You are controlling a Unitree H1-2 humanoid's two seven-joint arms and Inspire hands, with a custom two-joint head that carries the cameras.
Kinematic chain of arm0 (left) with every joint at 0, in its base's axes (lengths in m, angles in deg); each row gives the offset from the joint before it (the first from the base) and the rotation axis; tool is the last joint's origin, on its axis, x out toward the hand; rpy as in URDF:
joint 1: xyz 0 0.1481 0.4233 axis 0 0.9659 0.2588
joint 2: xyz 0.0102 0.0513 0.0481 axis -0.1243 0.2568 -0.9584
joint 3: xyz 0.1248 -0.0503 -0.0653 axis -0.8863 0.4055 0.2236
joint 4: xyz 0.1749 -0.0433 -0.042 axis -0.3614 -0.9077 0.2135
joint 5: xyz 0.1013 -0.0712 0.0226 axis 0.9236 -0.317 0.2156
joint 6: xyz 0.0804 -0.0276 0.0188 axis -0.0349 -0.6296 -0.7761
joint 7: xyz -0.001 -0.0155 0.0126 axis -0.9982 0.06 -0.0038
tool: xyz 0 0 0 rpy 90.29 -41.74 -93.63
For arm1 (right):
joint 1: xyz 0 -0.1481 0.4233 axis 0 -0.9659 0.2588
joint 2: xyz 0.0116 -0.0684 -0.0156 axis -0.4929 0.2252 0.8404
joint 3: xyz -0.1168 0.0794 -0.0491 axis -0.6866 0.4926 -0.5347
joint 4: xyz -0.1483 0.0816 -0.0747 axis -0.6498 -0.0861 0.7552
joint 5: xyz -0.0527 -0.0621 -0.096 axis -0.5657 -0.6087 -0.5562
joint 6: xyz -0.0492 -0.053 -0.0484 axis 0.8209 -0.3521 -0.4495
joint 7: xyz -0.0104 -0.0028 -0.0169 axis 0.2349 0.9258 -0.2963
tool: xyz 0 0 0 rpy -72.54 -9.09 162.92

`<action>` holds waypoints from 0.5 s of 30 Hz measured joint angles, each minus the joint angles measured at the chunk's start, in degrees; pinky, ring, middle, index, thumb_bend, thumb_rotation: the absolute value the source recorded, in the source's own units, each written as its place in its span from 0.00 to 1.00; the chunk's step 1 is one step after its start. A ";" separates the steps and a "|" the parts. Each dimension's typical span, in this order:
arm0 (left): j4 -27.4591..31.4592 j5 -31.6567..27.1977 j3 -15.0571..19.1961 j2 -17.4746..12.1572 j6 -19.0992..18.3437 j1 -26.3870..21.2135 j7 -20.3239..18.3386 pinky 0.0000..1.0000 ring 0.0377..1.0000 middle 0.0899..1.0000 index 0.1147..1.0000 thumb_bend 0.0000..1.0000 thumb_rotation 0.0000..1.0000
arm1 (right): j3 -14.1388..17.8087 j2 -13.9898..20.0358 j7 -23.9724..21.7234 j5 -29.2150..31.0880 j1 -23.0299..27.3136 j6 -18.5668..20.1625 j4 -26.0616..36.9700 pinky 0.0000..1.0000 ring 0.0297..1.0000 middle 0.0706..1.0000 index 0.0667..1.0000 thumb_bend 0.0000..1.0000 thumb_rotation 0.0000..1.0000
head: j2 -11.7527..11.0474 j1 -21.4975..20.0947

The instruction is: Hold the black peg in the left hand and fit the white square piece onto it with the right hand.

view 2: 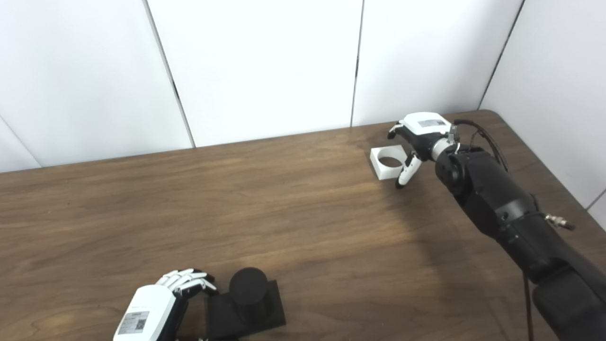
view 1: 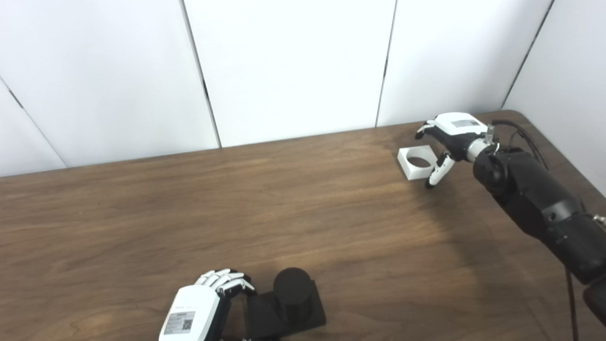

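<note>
Table (view 1: 189,213) of dark brown wood fills the lower part of the frame, with white wall panels (view 1: 284,66) behind it. At the bottom centre stands the black peg (view 1: 292,293), a round upright post on a flat square black base, resting on the table. The left robot hand (view 1: 203,303) comes in from the bottom edge just left of it, white back facing up, its fingers (view 1: 227,279) curled toward the left edge of the base and touching or nearly touching it; whether it truly grips the base I cannot tell.

In the upper right of the frame lies the white square piece (view 1: 416,163), flat on the table with its round hole facing up. The right robot hand (view 1: 442,144) hangs over its right side, fingers spread apart and bent downward, the thumb (view 1: 438,173) pointing down just beside the near right corner of the piece. It holds nothing. The black right arm (view 1: 535,199) stretches in from the lower right edge. The peg and the white piece are well apart.
</note>
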 measured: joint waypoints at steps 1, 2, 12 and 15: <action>0.02 0.00 0.03 0.00 -0.01 0.00 -0.09 0.85 0.80 0.71 0.42 0.52 0.05 | -0.24 -0.03 -0.06 -0.01 0.45 -0.23 -0.68 0.95 0.98 0.90 0.75 0.85 0.24 | 0.00 0.00; 0.07 0.00 0.03 0.00 -0.01 0.01 -0.17 0.85 0.80 0.71 0.42 0.52 0.05 | -0.34 -0.05 -0.07 -0.01 0.88 -0.59 -1.47 0.93 0.97 0.90 0.74 0.85 0.24 | 0.00 0.00; 0.52 0.06 0.15 0.15 -0.27 0.15 -0.75 0.84 0.79 0.72 0.42 0.52 0.05 | -1.26 -0.39 0.92 -0.48 2.38 -3.40 -4.06 0.86 0.92 0.84 0.66 0.83 0.21 | 0.70 1.32; 0.82 0.14 0.16 0.16 -0.37 0.27 -1.00 0.85 0.79 0.71 0.42 0.52 0.05 | -1.30 -0.67 1.00 -0.49 2.75 -4.19 -4.63 0.84 0.90 0.82 0.61 0.82 0.19 | 0.79 1.49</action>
